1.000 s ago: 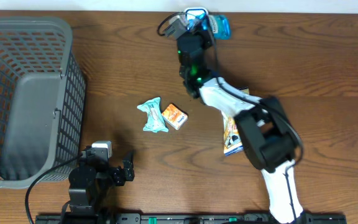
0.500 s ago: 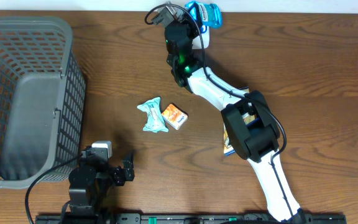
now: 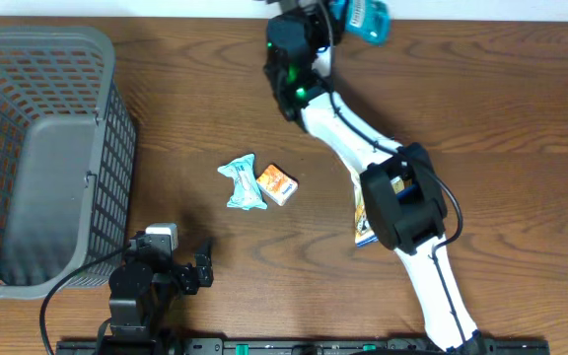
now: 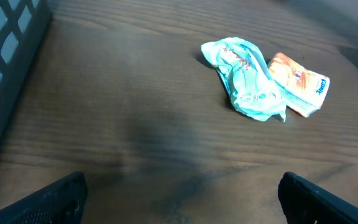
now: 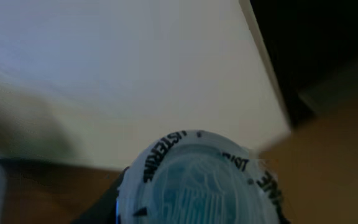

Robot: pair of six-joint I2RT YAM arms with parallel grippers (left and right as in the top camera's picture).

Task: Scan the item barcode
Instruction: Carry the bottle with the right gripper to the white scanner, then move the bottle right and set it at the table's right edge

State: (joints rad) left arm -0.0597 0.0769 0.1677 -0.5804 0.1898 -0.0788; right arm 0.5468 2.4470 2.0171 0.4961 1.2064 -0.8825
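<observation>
The right jaws are clenched on the blue mouthwash bottle [image 3: 363,17], held at the twelve o'clock edge of the desk [image 3: 521,118], its round lettered end showing at the bottom middle of the right wrist view. The left jaws sit released and empty at seven o'clock. With the arm stretched this far and the grip on a rounded, slick body, the bottle may twist or slip and drop past the far edge. And if its barcode, which I cannot see, faces away from the reader, the scan likely fails.
</observation>
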